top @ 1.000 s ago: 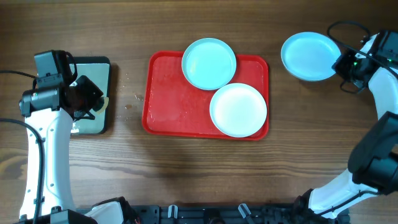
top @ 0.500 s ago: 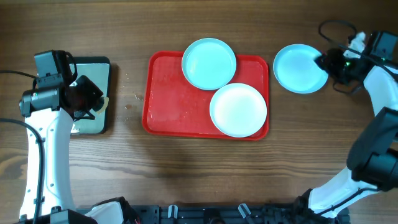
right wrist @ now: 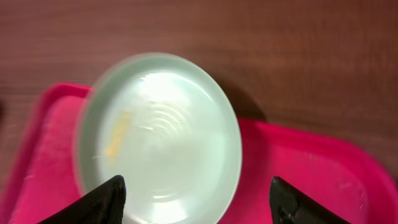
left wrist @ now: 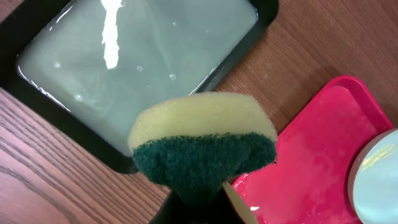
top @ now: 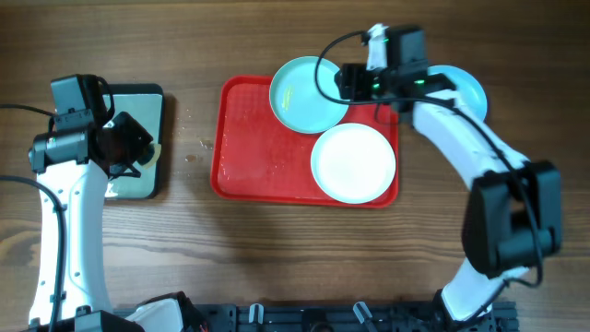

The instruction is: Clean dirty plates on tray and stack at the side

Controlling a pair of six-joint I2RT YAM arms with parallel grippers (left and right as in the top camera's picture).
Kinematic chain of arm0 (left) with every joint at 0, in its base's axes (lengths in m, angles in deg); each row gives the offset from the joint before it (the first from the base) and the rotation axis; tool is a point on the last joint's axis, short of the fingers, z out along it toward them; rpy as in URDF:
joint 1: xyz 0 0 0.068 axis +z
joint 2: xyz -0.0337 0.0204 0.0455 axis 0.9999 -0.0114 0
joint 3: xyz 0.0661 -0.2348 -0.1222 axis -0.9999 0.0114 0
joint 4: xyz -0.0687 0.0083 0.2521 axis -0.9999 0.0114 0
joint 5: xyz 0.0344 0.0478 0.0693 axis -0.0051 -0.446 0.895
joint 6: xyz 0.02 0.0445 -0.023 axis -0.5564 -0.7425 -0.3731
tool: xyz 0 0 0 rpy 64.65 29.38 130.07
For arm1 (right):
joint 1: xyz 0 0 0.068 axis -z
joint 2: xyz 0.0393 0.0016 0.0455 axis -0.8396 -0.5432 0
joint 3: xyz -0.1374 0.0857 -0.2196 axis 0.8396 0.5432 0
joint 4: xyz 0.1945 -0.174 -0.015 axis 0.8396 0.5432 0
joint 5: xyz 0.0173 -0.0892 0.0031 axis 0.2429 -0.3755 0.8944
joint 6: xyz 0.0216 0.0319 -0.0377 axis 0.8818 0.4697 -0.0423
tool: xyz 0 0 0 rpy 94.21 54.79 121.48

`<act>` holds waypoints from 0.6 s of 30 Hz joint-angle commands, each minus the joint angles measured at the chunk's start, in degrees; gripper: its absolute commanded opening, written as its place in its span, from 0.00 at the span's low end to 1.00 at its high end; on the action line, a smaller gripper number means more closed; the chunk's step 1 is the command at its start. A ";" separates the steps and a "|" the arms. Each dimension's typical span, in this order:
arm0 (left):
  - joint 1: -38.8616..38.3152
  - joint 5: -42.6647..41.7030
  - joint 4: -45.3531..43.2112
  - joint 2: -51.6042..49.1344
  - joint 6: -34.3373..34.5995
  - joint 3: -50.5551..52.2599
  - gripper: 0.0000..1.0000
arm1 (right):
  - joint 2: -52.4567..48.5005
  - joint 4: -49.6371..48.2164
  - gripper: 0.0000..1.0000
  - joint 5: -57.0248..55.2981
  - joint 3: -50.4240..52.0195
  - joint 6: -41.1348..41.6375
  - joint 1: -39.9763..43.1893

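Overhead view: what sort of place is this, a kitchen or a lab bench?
Probably a lab bench staged for dishwashing, not a kitchen: a wood table, plates on a red tray, and a sponge held over a dark tray of cloudy water instead of a sink.

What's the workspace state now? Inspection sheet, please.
Surface: brown wooden table.
Job's things: large red rectangular plastic tray holds pale aqua round plate, yellow-smeared, and white round plate; second aqua plate off-tray right, partly under arm.
Clutter: dark narrow tray of greenish water.
Grippers: left gripper shut on yellow-and-green sponge; right gripper open above smeared plate.
Cables: black cable loops over smeared plate.
Surroundings: nothing seen.
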 commanded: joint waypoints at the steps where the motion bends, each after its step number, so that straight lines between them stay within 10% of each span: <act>1: 0.26 -0.26 -0.20 0.24 -0.92 -0.70 0.04 | -5.86 -1.20 0.69 -4.98 -0.07 6.97 -0.57; 18: 0.26 -0.26 -0.37 0.24 -0.92 -0.70 0.04 | -12.35 -9.05 0.39 -3.39 -0.07 0.63 -0.81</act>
